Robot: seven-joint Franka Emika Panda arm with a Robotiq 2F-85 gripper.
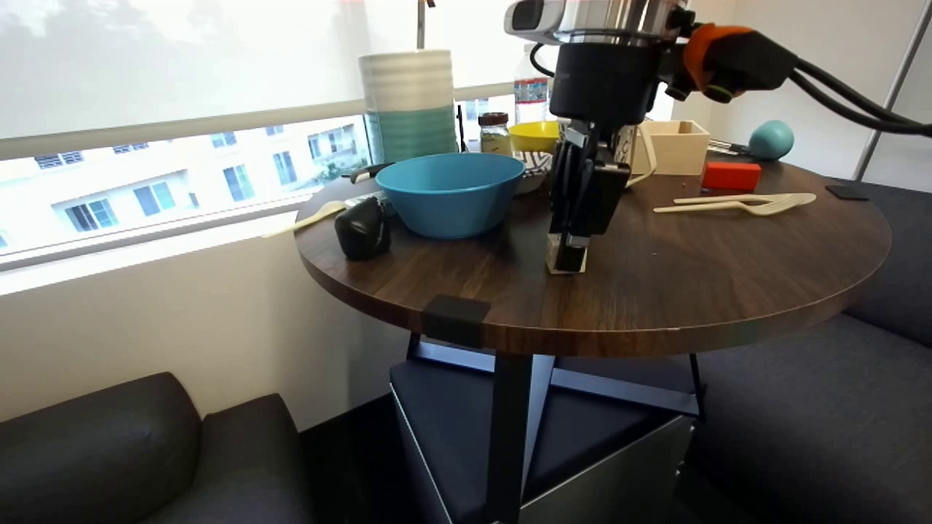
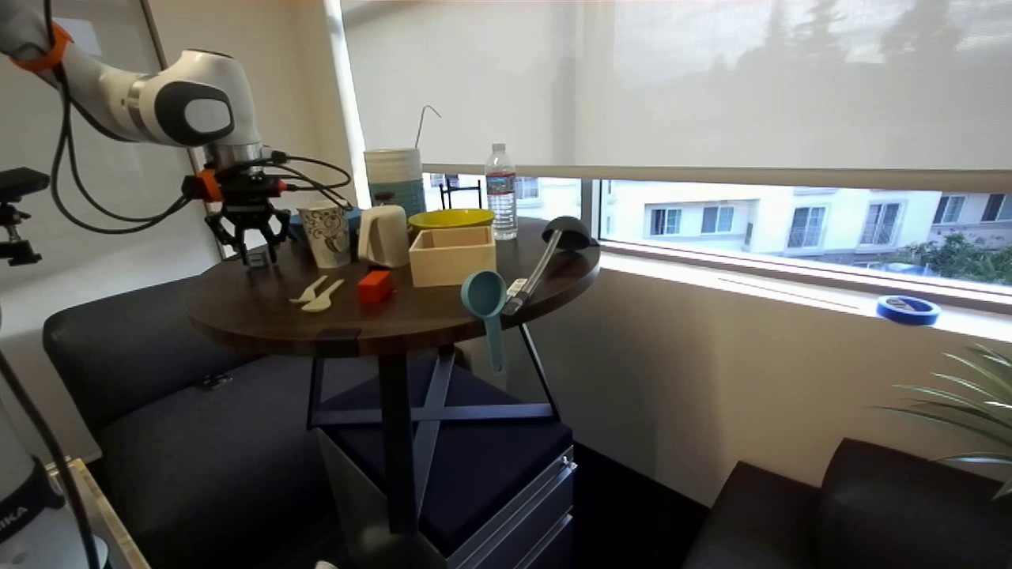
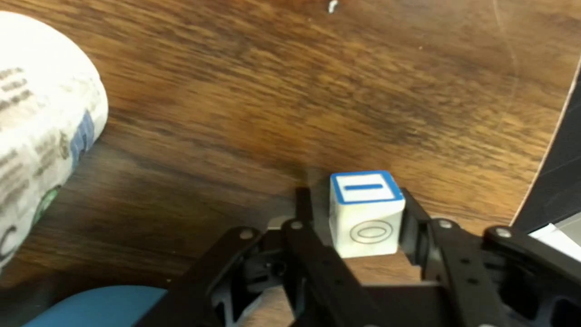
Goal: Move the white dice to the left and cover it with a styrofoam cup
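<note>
White die (image 3: 367,227), probably light and stiff, stands between parted fingers (image 3: 303,206) (wrist view: gap at left); flat side faces suit gripping.

Die: on the white cube (image 3: 367,215) between my fingers (image 3: 414,218), one face has a blue frame around a single blue bar, like a minus sign; the neighbouring face carries two thin oval rings, one inside the other.
Base: on my own base (image 2: 16,518), in an exterior view, I can read "IKA" in pale letters on a dark band, cut off by the picture's edge.
Cup: on the cup (image 3: 41,136), in the wrist view, grey rows look like print, too blurred for me to read.
Bottle: the bottle (image 2: 500,194) wears a coloured label in both exterior views, its lettering too small for me.
</note>
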